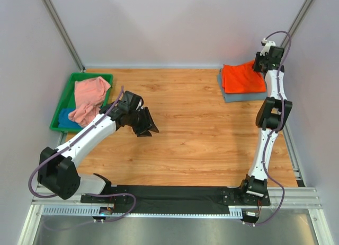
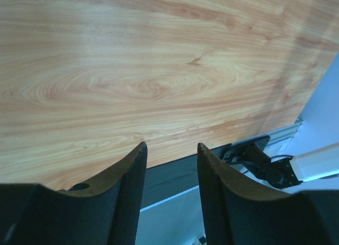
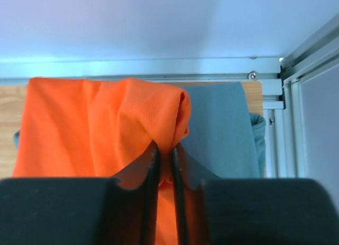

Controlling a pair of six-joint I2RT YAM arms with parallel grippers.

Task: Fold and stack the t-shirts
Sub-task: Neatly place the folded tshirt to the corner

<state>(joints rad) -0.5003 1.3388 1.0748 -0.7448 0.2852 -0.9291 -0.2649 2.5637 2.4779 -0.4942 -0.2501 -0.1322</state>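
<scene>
A folded orange t-shirt lies on a folded grey-blue t-shirt at the far right of the table. My right gripper is shut on a bunched fold of the orange shirt, lifted over the grey-blue one. A crumpled salmon pink t-shirt lies in the green tray at far left, over a blue t-shirt. My left gripper is open and empty above bare table, right of the tray; its fingers frame the table's near edge.
The wooden table lies between the tray and the stack. A black strip and metal rail run along the near edge. Walls and frame posts close in the back and the right side by the stack.
</scene>
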